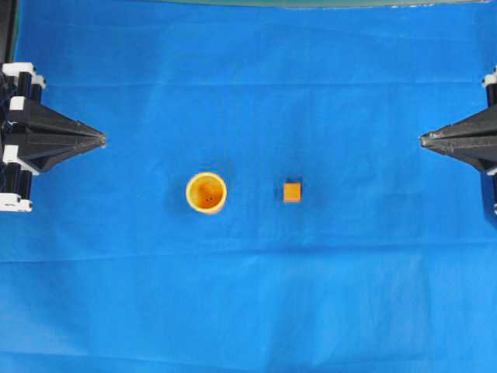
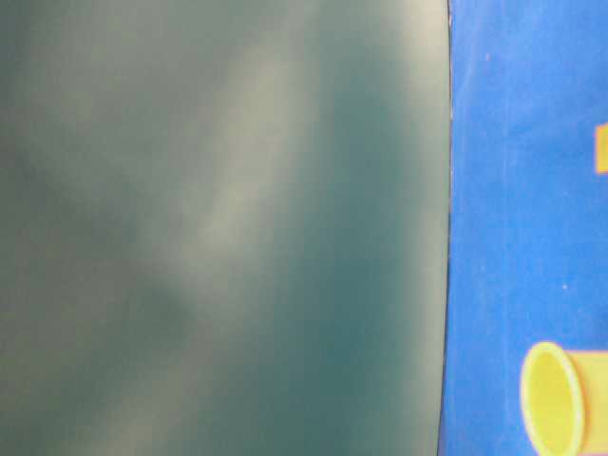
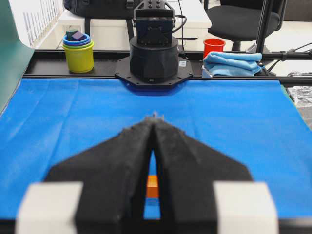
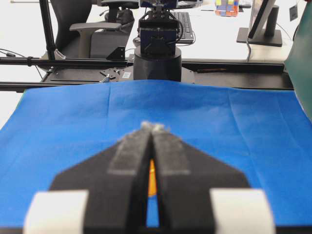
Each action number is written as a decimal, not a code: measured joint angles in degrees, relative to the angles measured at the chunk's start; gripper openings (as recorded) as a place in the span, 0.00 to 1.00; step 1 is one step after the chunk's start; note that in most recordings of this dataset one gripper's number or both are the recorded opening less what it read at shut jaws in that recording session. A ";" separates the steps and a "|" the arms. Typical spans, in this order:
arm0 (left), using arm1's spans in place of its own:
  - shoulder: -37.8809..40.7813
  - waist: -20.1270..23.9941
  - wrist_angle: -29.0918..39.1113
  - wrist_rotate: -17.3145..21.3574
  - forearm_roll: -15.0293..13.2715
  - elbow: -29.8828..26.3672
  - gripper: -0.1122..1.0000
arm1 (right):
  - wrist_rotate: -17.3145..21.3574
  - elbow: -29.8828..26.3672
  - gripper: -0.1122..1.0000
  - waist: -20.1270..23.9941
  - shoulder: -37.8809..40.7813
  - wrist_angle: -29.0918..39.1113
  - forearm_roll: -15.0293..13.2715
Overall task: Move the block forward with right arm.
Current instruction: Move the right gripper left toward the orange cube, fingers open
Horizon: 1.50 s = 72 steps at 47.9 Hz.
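Closed, empty right gripper over creased blue cloth (office chair behind)

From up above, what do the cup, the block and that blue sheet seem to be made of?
Cup: likely smooth plastic, with an even orange-yellow colour and a thin moulded rim. Block: matte orange; plastic, wood or foam, too small to tell. Sheet: thin cloth or paper-like cover, showing creases and fold lines.
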 measured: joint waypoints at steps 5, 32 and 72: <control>0.00 0.00 2.99 -0.09 0.09 -0.44 0.11 | 0.35 -0.44 0.11 0.00 0.09 1.41 0.00; 0.00 0.00 8.70 -0.26 0.26 -2.11 0.11 | 7.38 -16.44 0.11 -2.11 7.91 31.82 0.09; 0.00 0.09 8.70 -0.26 0.26 -2.81 0.11 | 7.82 -26.37 0.60 -2.37 32.43 38.94 -0.62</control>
